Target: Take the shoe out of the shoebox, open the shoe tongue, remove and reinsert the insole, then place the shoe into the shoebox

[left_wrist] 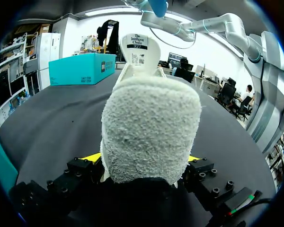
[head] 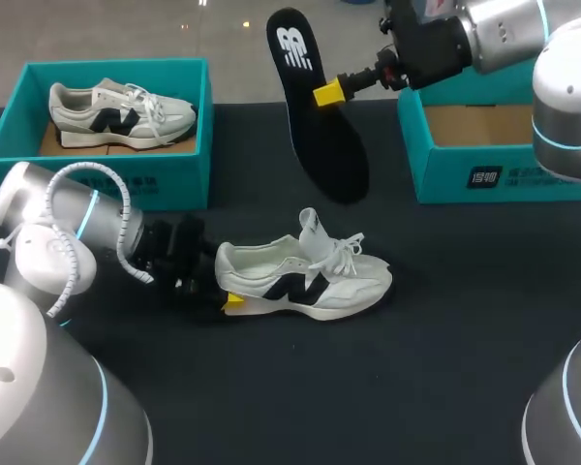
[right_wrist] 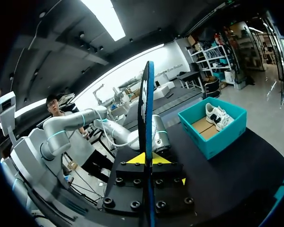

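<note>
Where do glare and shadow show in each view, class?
Head view: even light, hardly any shadow under the shoe on the dark table. Left wrist view: the bright room glows behind its heel. Right wrist view: a ceiling strip light glares beyond the insole.

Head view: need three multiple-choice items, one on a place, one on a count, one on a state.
1. Where is the insole? A in a shoe; B lying in a box; C held up in the right gripper.
2. How many shoes are in sight? A one; B two; C four.
3. What is the left gripper doing? A shut on the heel of the shoe; B open; C shut on a box.

C: its yellow tips pinch the insole in the air.
B: the shoe on the table plus a second shoe in the left box.
A: its fingers press both sides of the heel.
</note>
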Robot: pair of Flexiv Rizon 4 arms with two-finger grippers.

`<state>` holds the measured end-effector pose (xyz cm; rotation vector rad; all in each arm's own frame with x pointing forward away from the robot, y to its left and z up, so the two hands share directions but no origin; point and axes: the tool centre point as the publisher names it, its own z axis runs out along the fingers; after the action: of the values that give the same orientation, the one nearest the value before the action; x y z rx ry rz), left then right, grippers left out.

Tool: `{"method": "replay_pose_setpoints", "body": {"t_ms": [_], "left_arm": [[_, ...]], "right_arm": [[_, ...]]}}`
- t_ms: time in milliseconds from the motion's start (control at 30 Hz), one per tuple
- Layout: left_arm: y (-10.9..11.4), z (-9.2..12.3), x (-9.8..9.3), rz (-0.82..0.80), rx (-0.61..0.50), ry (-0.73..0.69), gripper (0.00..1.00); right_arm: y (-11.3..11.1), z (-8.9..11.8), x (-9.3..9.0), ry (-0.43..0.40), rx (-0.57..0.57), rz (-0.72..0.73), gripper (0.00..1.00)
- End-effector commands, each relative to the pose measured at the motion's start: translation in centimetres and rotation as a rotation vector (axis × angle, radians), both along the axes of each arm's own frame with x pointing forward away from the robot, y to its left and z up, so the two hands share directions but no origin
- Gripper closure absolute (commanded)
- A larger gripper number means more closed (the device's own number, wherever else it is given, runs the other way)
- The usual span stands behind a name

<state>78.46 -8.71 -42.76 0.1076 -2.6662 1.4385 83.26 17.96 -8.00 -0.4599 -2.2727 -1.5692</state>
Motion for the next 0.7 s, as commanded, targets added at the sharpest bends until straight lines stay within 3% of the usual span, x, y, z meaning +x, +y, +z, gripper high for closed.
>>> {"method": "replay_pose_setpoints", "body": {"t_ms": [33,700], "left_arm": [[0.0,-0.2,0.1,0.0,0.003,0.001,1.0],[0.0,-0.2,0.1,0.0,0.003,0.001,1.0]], "right_arm": [[-1.6,0.7,-1.9,-0.009,-0.004,-0.063,1.0],[-5.9,1.4,-5.8,0.006,0.029,-0.201,1.0]]}}
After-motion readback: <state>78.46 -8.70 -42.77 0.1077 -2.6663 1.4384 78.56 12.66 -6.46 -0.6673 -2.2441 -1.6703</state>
